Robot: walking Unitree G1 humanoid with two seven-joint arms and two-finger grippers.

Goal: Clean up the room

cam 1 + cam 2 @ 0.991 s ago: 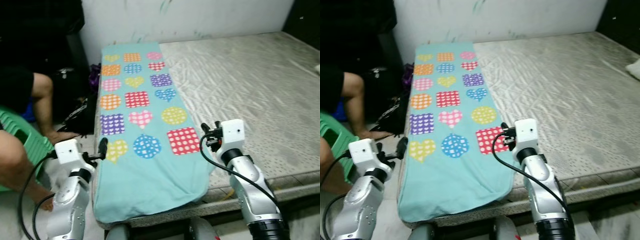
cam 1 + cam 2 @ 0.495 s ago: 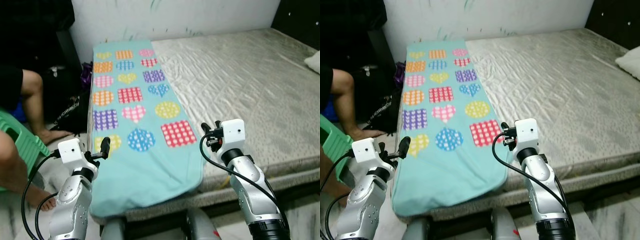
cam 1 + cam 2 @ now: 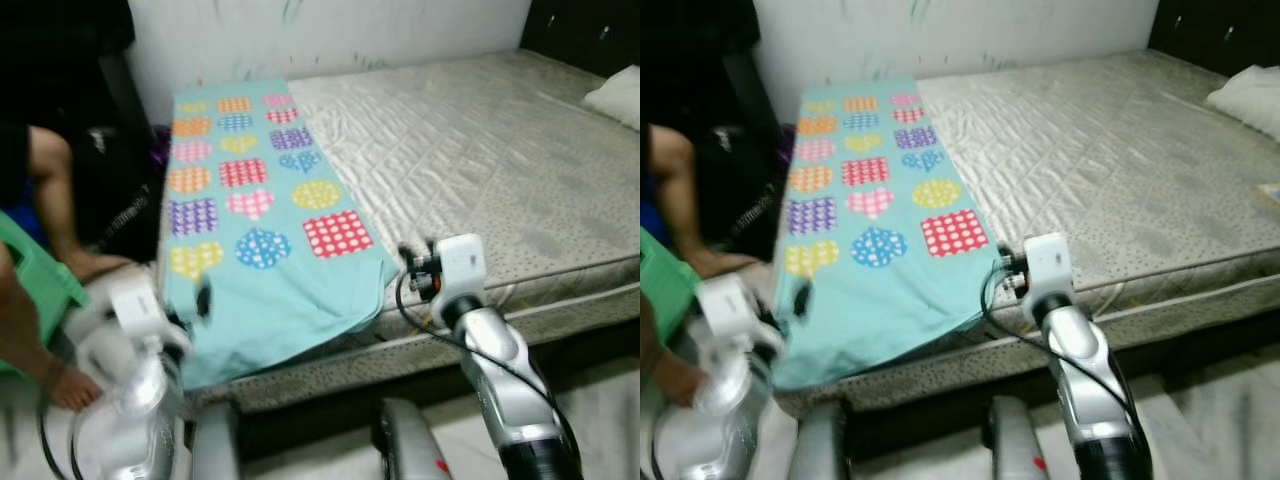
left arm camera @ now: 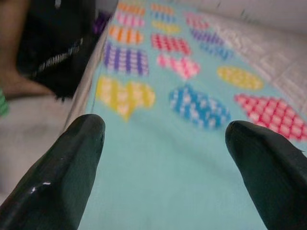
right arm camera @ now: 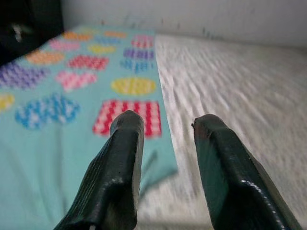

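I'm looking down at a bed w/ a grey mattress [image 3: 480, 140]. A light blue blanket [image 3: 270, 290] w/ bright dotted hearts, squares & circles is lying flat along the mattress's left side, from the white wall [image 3: 330, 35] to the near edge, where its end is hanging over a bit.

My left gripper [image 4: 165, 158] is hanging over the near left part of the blanket, not touching it. Its fingers [image 4: 62, 172] are spread wide w/ nothing between them. The yellow heart and blue circle are just ahead of it. In the head view that arm [image 3: 130, 340] is blurry, by the blanket's left edge.

My right gripper [image 5: 165, 143] is hanging near the blanket's near right corner, by the red dotted square. Its fingers [image 5: 120, 167] are a little apart & holding nothing. The blanket's right edge is running just ahead of the tips, w/ bare mattress on the other side. The right arm [image 3: 480, 340] is reaching up in front of the bed edge.

A white pillow [image 3: 612, 95] is lying at the far right of the mattress, well apart from the blanket. A person is sitting left of the bed; I'm seeing a bare leg [image 3: 50, 190] and foot [image 3: 70, 385] by a green stool [image 3: 35, 280].
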